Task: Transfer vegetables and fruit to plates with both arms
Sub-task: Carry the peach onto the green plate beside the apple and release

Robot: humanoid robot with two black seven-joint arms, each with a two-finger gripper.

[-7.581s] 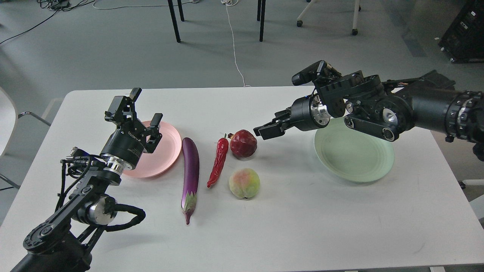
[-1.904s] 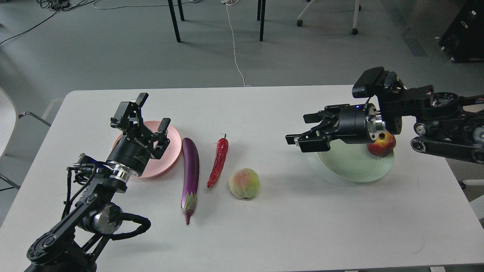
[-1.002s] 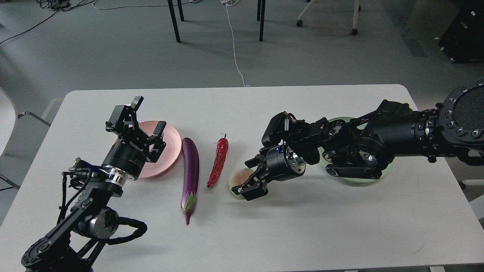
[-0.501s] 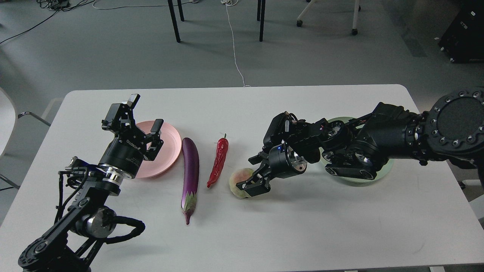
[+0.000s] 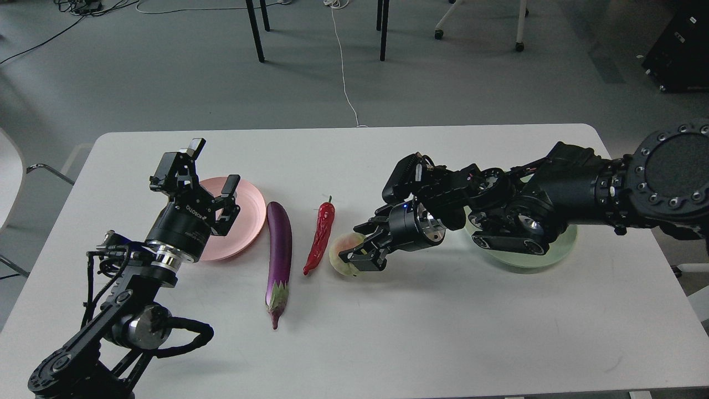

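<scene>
My right gripper (image 5: 359,250) is shut on the fuzzy green-pink peach (image 5: 342,247) near the table's middle, just right of the red chili pepper (image 5: 320,238). The peach seems slightly off the table. The purple eggplant (image 5: 279,244) lies left of the chili, cap toward me. My left gripper (image 5: 214,165) is open and empty, hovering over the pale pink plate (image 5: 248,216). The pale green plate (image 5: 556,252) lies at the right, mostly covered by my right arm. The pomegranate is hidden.
The white table (image 5: 421,332) has bare surface in front and at the back. Its far edge runs behind both grippers. Chair legs (image 5: 255,30) and a white cable (image 5: 343,66) are on the floor beyond. A chair (image 5: 11,177) stands at the left.
My right gripper has closed on the peach and carried it a little up and to the left, nearer the chili. The left arm has barely moved.
</scene>
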